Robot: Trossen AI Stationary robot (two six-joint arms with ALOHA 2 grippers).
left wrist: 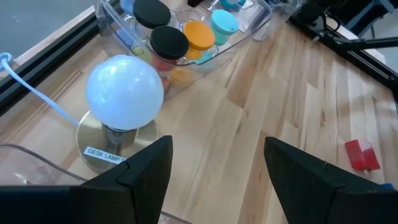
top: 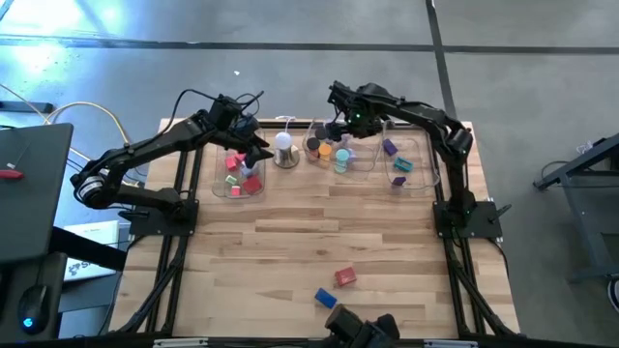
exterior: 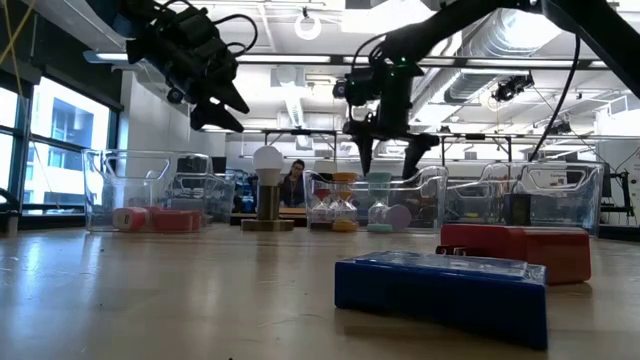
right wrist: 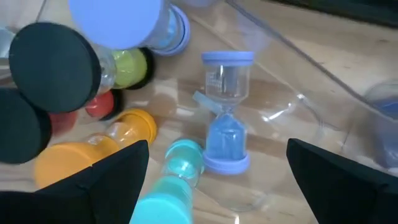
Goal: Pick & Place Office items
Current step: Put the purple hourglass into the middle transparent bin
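Blue block [exterior: 440, 291]: nearest the low camera, on the table, red block [exterior: 514, 250] just behind.
Left gripper [top: 253, 151]: jaws apart, empty, above the left tray [top: 221, 184].
Right gripper [top: 336, 128]: jaws wide, empty, over the middle tray [top: 366, 170] of sand timers.

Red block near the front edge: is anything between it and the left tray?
Nothing visible. Bare tabletop lies between the red block and the left tray; the blue block sits nearer the front edge, off that line. The left gripper hovers open over the tray.
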